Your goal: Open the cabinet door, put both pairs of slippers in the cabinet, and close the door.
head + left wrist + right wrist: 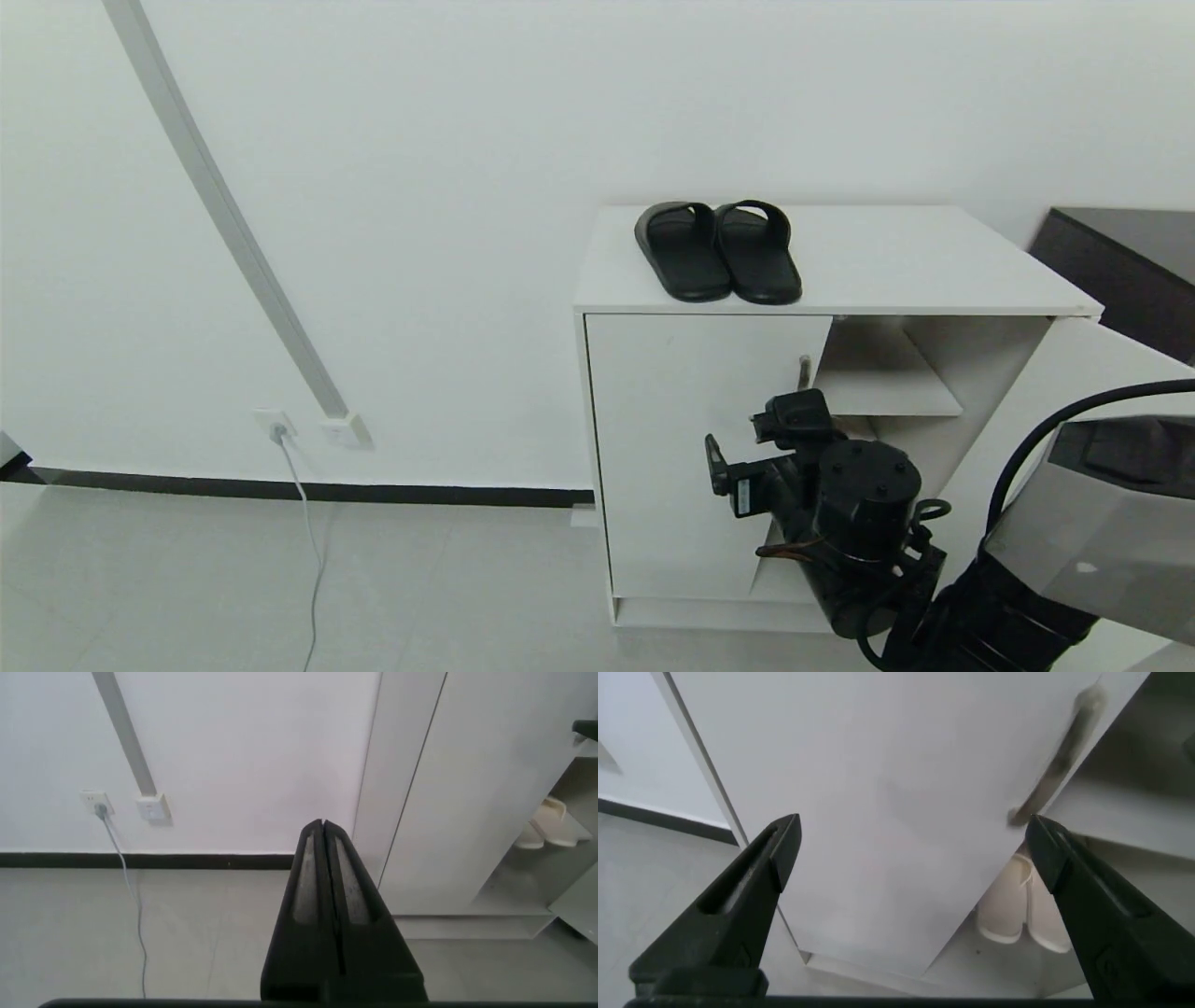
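Note:
A pair of black slippers lies on top of the white cabinet. A pair of white slippers stands inside on the bottom. The cabinet's left door is closed, with a metal handle at its inner edge. The right door is swung open. My right gripper is open, close in front of the left door, just below the handle. My left gripper is shut on nothing, low and off to the cabinet's left side.
An inner shelf shows through the open half. A dark piece of furniture stands to the right of the cabinet. On the wall to the left are a slanted conduit and a socket whose cable runs across the floor.

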Robot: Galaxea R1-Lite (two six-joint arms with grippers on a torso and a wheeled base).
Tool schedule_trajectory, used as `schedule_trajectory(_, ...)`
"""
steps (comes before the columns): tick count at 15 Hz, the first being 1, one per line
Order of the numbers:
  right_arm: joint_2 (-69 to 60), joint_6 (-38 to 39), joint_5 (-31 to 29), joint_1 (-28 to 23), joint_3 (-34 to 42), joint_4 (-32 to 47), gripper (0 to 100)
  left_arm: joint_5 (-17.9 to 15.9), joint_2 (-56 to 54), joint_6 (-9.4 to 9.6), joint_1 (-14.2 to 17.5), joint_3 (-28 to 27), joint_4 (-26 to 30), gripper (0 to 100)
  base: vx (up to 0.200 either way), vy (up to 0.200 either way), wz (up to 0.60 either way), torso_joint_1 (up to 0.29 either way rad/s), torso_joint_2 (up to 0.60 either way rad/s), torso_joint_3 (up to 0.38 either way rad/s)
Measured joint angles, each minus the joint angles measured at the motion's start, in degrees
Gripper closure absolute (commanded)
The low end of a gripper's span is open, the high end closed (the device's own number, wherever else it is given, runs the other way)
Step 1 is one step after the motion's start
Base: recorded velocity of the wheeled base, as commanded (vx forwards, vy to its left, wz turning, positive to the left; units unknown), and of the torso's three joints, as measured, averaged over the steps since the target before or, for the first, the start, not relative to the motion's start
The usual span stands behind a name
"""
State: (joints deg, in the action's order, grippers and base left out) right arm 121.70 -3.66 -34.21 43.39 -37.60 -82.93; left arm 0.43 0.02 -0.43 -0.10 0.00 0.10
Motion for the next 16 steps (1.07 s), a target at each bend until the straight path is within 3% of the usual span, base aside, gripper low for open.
schedule_trajectory(11,0.66,-0.01,0.11,-0.96,-0.11,-0.57,0,0.04,0.05,-0.01,0.02,0.0,-0.02,100,0.0,0.0,0.0,0.238,-0.56,-0.319)
schedule_trajectory(16,0.71,-1.05,4.82,-3.62,0.22,-3.45,0,0.23,0.07,-0.11,0.0,0.0,0.0,100,0.0,0.0,0.0,0.06,-0.14,-0.071)
